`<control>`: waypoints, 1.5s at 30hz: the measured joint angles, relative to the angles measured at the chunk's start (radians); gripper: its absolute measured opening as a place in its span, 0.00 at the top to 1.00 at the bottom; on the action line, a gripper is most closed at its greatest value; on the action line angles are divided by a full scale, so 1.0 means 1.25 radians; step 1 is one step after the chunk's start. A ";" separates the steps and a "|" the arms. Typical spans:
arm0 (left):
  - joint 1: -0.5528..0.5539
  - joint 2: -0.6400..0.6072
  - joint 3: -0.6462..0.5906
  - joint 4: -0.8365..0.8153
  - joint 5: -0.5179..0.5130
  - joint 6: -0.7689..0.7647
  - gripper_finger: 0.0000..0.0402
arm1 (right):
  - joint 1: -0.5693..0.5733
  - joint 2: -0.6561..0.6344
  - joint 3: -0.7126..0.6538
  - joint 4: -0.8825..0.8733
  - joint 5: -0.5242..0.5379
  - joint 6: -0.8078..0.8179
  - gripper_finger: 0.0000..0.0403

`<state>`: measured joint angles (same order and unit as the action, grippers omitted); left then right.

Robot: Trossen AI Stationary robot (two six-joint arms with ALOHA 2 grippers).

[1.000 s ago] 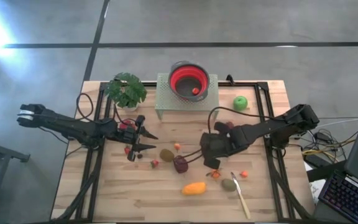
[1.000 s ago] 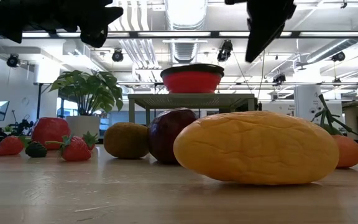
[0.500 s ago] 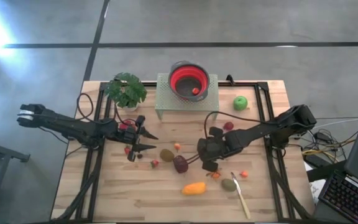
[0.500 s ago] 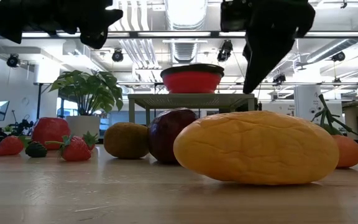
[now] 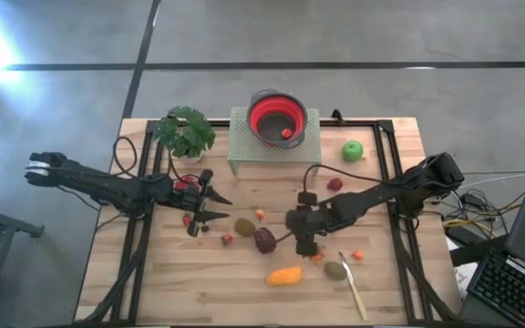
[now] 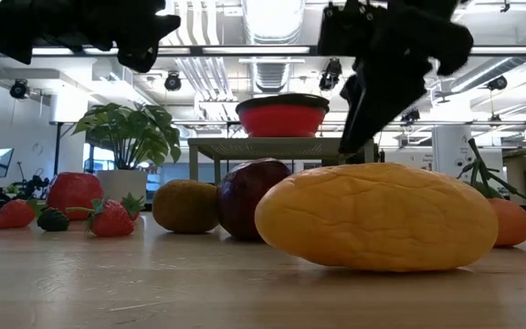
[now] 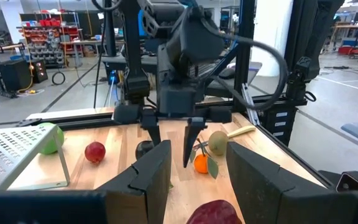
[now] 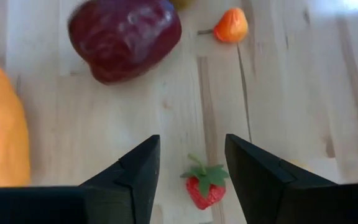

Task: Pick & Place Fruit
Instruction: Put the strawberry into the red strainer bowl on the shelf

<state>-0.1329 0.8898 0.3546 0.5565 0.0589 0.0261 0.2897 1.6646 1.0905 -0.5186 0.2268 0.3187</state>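
High view: The wooden table (image 5: 153,292) carries scattered fruit. The right gripper (image 5: 301,239) hangs over the table centre, just right of the maroon fruit (image 5: 264,240) and above a small strawberry (image 5: 316,256). The orange oval fruit (image 5: 284,274) lies nearer, the brown-green fruit (image 5: 335,270) beside a slim pale utensil (image 5: 352,290). A green apple (image 5: 352,150) sits far right. A red bowl (image 5: 276,118) stands on a perforated riser (image 5: 241,146) at the far edge and holds one small orange piece. The left gripper (image 5: 200,205) waits at mid-left, near a potted plant (image 5: 184,133).

Low view: The orange oval fruit (image 6: 377,216) fills the foreground; the maroon fruit (image 6: 249,196) and a brown fruit (image 6: 186,205) lie behind it. The right gripper (image 6: 373,87) hangs above them, clear of the table.

Left wrist view: The left gripper's fingers (image 7: 151,177) stand apart with nothing between them. The right gripper (image 7: 174,140) shows farther off, its jaws parted and pointing down.

Right wrist view: The right gripper's fingers (image 8: 132,171) are partly open and hold nothing. The strawberry (image 8: 205,186) lies between them on the table; the maroon fruit (image 8: 126,37) lies farther off.

Step in hand, by judgement: approach for a pick, with the strawberry as the likely target. The next move calls for a straight descent, jaws astride the berry, closure, then carriage to the red bowl.
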 joint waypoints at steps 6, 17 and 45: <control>0.000 0.000 0.000 0.000 0.000 0.000 0.60 | 0.000 0.000 -0.067 0.121 -0.001 0.002 0.62; 0.000 0.000 0.000 0.000 0.000 0.000 0.60 | 0.000 0.009 -0.141 0.214 -0.003 -0.021 0.69; -0.001 0.000 0.000 -0.016 0.000 0.000 0.60 | -0.002 0.078 -0.131 0.195 0.052 -0.157 0.78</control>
<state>-0.1337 0.8898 0.3546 0.5362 0.0589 0.0261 0.2878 1.7626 0.9272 -0.2751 0.2921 0.1222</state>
